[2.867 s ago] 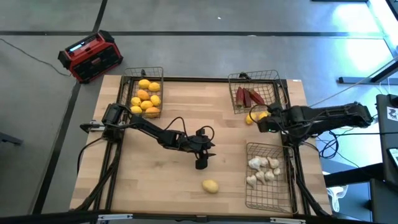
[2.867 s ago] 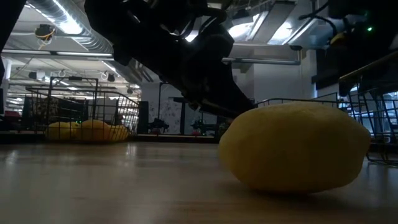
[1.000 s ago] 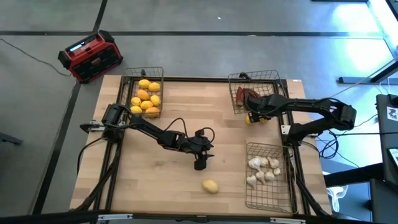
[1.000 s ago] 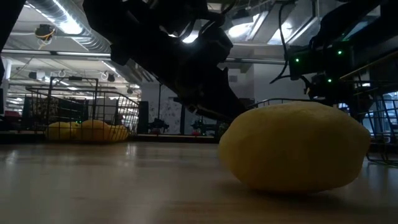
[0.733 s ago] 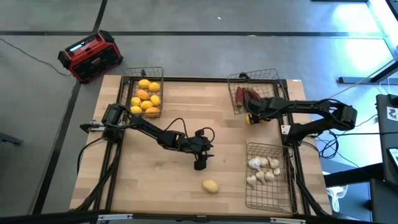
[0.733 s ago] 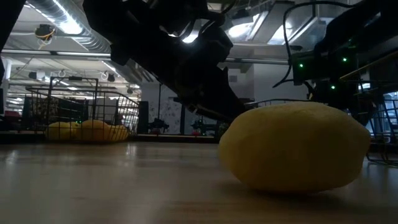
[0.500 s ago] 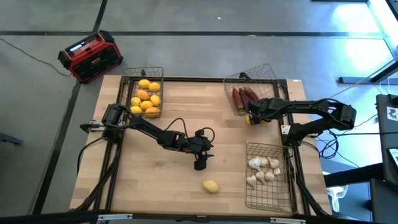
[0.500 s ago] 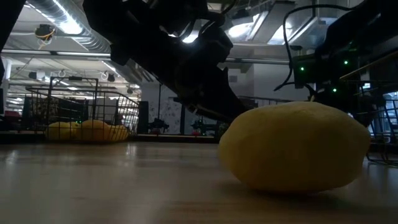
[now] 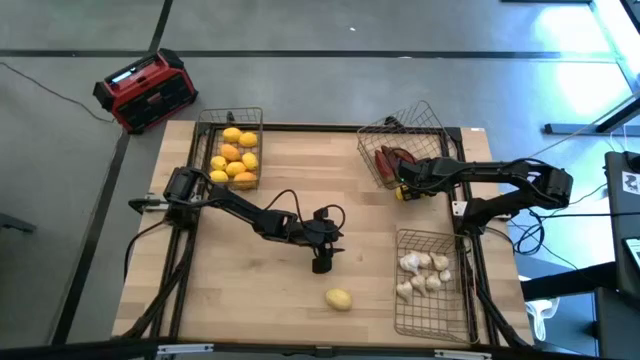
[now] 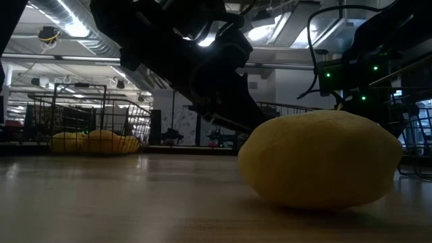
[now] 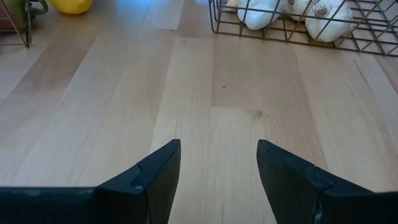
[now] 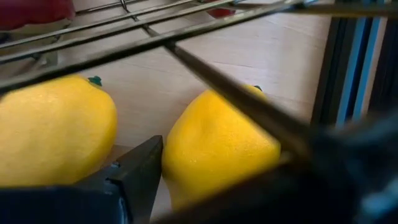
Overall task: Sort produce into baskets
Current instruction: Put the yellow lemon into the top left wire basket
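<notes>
Two yellow lemons [image 9: 405,193] lie on the table just outside the near rim of the far right basket [image 9: 425,120], which holds dark red pieces [image 9: 388,158] and stands skewed and tipped. My right gripper [image 9: 405,183] points down at them; its fingers stand on either side of one lemon [image 12: 217,146], the other lemon [image 12: 56,130] lies beside it. My left gripper [image 9: 323,264] hangs open over bare wood at the table's middle. A lone potato [image 9: 339,299] rests on the table near the front edge. The far left basket [image 9: 236,125] holds several lemons. My right gripper comes from above at the far right basket's near rim; a rim wire [image 12: 242,102] runs down against its one finger [image 12: 329,168], and the basket stands tipped. Its other finger [image 12: 134,177] stands at the lemon's side [image 12: 177,155]; whether it touches, I cannot tell.
The near right basket [image 9: 455,320] holds white garlic bulbs [image 9: 425,272]. A red-and-black box [image 9: 145,90] stands on the floor beyond the far left corner. Bare wood lies between the left gripper and the right baskets.
My right gripper has sunk a little toward the two lemons. The far right basket has turned askew and tipped, its far left corner shifting toward the table's left, and the red pieces have slid inside it.
</notes>
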You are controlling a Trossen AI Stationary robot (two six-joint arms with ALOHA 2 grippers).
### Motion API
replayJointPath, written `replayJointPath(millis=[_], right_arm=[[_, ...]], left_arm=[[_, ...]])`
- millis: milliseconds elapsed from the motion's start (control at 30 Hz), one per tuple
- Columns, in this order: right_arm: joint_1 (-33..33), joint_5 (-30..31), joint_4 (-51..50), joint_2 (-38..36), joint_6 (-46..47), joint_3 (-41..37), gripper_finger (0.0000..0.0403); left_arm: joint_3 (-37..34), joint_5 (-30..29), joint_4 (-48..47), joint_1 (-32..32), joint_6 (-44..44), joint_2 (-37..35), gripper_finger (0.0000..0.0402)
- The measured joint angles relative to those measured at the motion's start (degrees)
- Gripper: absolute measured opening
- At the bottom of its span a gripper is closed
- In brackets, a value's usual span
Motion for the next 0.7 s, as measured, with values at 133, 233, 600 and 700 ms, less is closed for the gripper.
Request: replayJointPath(millis=[133, 233, 600, 700], right_arm=[[0.0, -0.4, -0.1, 0.0, -0.9, 0.0, 0.0285], [0.0, -0.4, -0.4, 0.0, -0.9, 0.0, 0.0274], [0.0, -1.0, -0.6, -0.1, -0.9, 0.0, 0.0256], [0.0, -1.1, -0.6, -0.1, -0.9, 0.1, 0.0256]], left_arm=[[0.0, 0.0, 0.0, 0.0, 0.0, 0.0, 0.0208], [0.0, 0.0, 0.0, 0.0, 0.0, 0.0, 0.0208], [0.0, 0.0, 0.0, 0.0, -0.1, 0.0, 0.0208], [0.0, 0.0, 0.0, 0.0, -0.1, 0.0, 0.0207]])
